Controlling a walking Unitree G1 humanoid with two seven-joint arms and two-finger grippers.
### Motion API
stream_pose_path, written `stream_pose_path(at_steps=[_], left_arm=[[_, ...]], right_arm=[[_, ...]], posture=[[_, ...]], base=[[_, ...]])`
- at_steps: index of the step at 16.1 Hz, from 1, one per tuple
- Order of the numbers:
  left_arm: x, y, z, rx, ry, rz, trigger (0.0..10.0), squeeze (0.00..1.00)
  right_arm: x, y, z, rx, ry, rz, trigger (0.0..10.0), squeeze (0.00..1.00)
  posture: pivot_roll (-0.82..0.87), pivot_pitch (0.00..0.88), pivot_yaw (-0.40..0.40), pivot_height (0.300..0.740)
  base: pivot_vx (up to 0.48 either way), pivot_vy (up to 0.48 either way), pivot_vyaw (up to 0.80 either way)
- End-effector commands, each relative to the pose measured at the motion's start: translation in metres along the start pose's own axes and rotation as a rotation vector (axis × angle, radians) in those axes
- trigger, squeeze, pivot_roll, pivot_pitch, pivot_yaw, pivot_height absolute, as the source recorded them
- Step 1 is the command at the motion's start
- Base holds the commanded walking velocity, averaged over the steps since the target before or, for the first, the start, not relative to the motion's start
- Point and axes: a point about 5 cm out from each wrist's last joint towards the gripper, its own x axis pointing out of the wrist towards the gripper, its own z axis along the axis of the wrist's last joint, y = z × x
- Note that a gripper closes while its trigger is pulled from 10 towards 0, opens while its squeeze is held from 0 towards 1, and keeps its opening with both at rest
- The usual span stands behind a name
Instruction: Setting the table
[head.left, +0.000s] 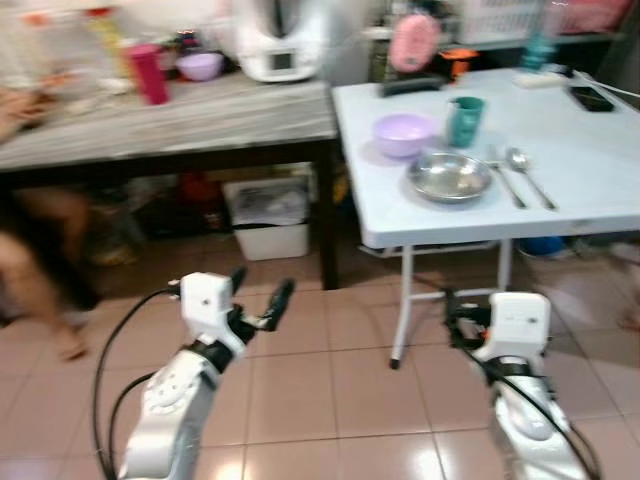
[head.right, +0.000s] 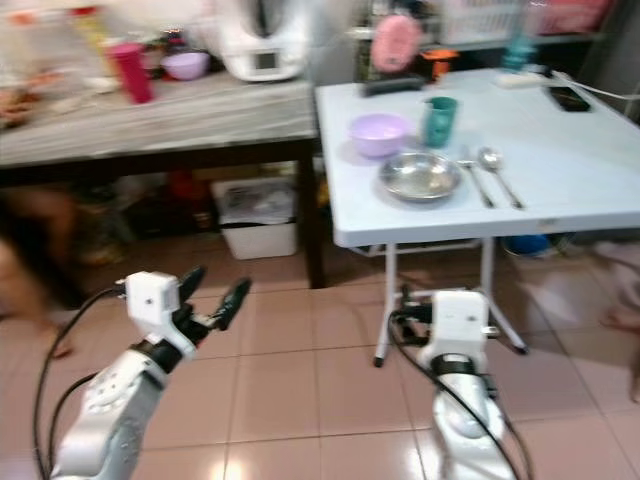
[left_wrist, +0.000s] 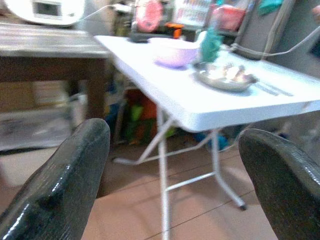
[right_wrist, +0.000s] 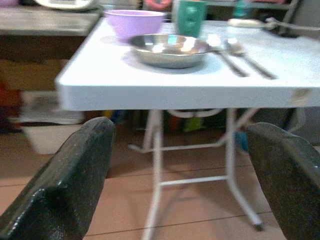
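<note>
Ahead, the left eye view shows a white folding table (head.left: 590, 150) on the right with a place laid near its near-left corner: a steel plate (head.left: 450, 177), a lilac bowl (head.left: 404, 134) just beyond it to the left, a teal cup (head.left: 465, 121) beside the bowl, and a fork (head.left: 503, 178) and spoon (head.left: 526, 172) lying side by side right of the plate. A dark wooden table (head.left: 170, 125) stands on the left, carrying a pink tumbler (head.left: 150, 72), a second lilac bowl (head.left: 200, 66) and a white appliance (head.left: 278, 40); a white bin (head.left: 268, 217) sits beneath it. The left gripper (head.left: 258, 297) is held level at about table-top height over the tiled floor (head.left: 330, 380), well short of both tables, its fingers spread and empty. The right arm (head.left: 512, 330) is raised in front of the folding table's legs.

In the right eye view the same layout appears; a blurred shape at far left may be a person's leg (head.right: 20, 270).

From the left wrist view, both black fingers (left_wrist: 65, 185) stand wide apart with nothing between them, the folding table and plate beyond.

From the right wrist view, the right gripper (right_wrist: 180, 175) is likewise wide apart and holding nothing, facing the table edge with the plate, bowl, cup and cutlery on top.
</note>
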Motion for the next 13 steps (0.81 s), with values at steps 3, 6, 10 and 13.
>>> stream_pose_path(at_steps=[3, 6, 10, 13], left_arm=[[-0.007, 0.009, 0.001, 0.02, 0.013, 0.025, 10.0, 0.0], [-0.008, 0.009, -0.001, 0.021, 0.024, 0.025, 10.0, 0.0], [-0.011, 0.019, -0.004, 0.056, 0.049, 0.103, 10.0, 0.0], [-0.01, 0.027, -0.006, 0.091, 0.066, 0.188, 10.0, 0.0]], right_arm=[[0.002, 0.011, 0.003, 0.026, -0.013, 0.039, 10.0, 0.0], [0.001, 0.012, 0.002, 0.028, -0.007, 0.044, 10.0, 0.0], [0.0, 0.016, 0.002, 0.018, -0.006, 0.069, 10.0, 0.0], [0.0, 0.018, 0.003, -0.007, -0.017, 0.083, 10.0, 0.0]], posture=[[-0.22, 0.0, 0.071, 0.74], [-0.22, 0.0, 0.071, 0.74], [-0.22, 0.0, 0.072, 0.74], [-0.21, 0.0, 0.071, 0.74]], base=[[0.332, 0.0, -0.29], [0.278, 0.0, 0.0], [0.2, 0.0, 0.0], [0.0, 0.0, 0.27]])
